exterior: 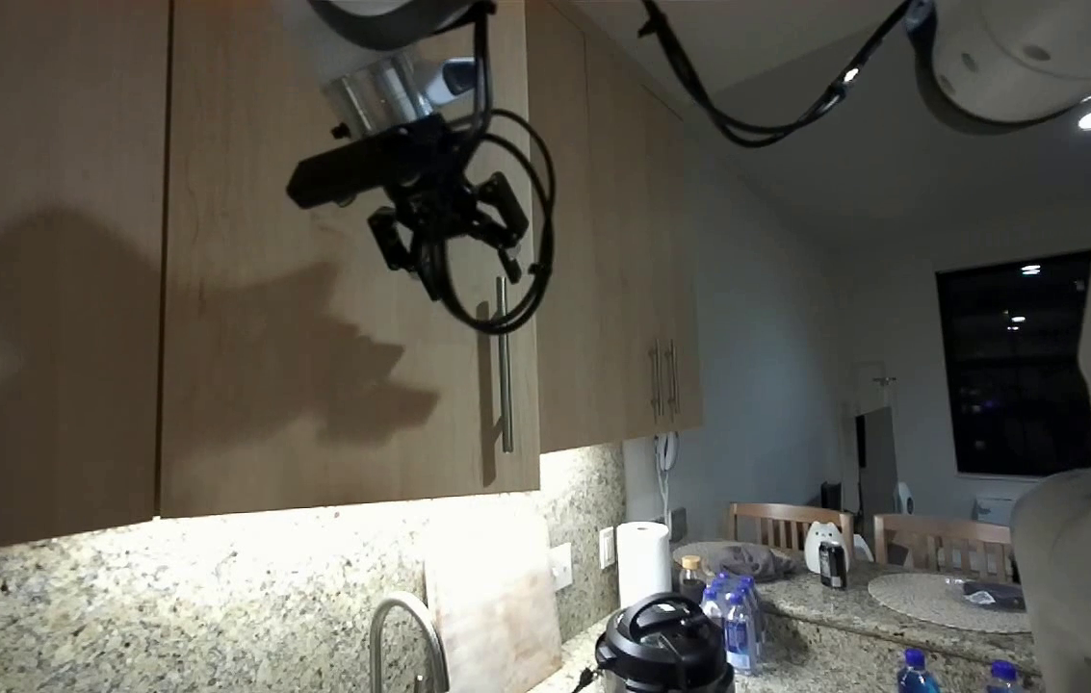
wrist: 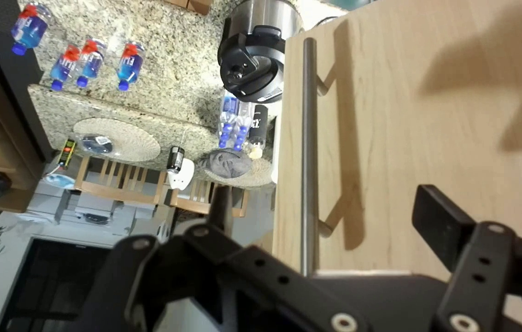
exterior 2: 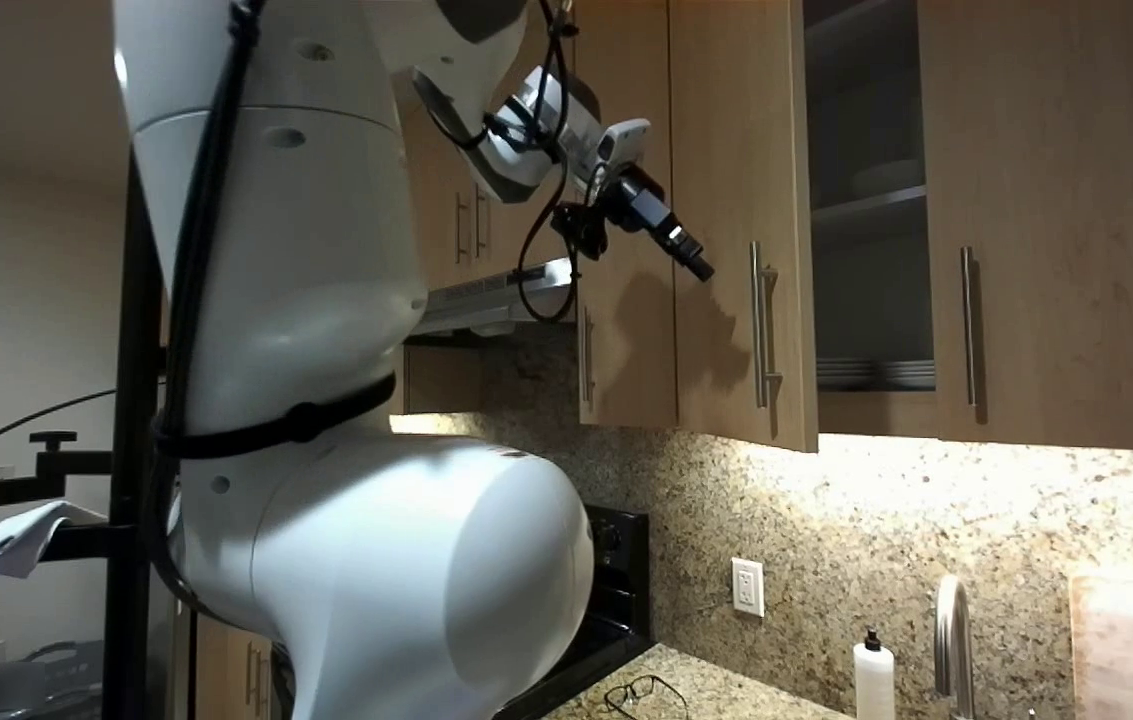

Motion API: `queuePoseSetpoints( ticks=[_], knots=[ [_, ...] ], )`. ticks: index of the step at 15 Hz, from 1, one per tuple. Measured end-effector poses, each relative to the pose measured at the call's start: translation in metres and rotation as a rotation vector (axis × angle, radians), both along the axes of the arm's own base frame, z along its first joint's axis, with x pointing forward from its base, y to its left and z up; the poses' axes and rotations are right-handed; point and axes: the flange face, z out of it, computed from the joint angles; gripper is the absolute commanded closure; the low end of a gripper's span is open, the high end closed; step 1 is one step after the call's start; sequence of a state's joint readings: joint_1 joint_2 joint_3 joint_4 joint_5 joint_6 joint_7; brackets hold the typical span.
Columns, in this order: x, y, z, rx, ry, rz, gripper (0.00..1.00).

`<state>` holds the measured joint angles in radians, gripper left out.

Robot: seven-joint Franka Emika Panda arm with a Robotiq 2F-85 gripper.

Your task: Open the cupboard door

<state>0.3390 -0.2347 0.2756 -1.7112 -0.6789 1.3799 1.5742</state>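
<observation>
Tall flat light-brown wooden cupboard door point(exterior 2: 731, 200) ajar, pale flat shelf point(exterior 2: 869, 204) showing past its right edge. Black two-finger gripper point(wrist: 325, 207) hangs in front of it, fingers point(wrist: 440, 223) apart; slim silver bar handle point(wrist: 309, 152) near that edge appears between them, contact hard to tell.

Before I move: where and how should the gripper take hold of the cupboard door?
Grip the vertical bar handle mid-length, between its two posts. Come from the front of the cupboard door with the open gripper, one finger on each side of the bar. It's slim and straight, and the posts hold it off the door face, so a sideways pinch should fit.
</observation>
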Motion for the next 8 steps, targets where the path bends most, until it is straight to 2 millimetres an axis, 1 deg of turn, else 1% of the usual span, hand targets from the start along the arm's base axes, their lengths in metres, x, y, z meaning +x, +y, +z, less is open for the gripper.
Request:
queuePoseSetpoints(
  ticks=[3, 5, 8],
  knots=[
    [-0.025, -0.051, 0.015, 0.055, 0.034, 0.098, 0.00],
    [-0.044, -0.091, 0.022, 0.087, 0.048, 0.149, 0.00],
    [-0.075, -0.152, 0.028, 0.121, 0.058, 0.201, 0.00]
  ],
)
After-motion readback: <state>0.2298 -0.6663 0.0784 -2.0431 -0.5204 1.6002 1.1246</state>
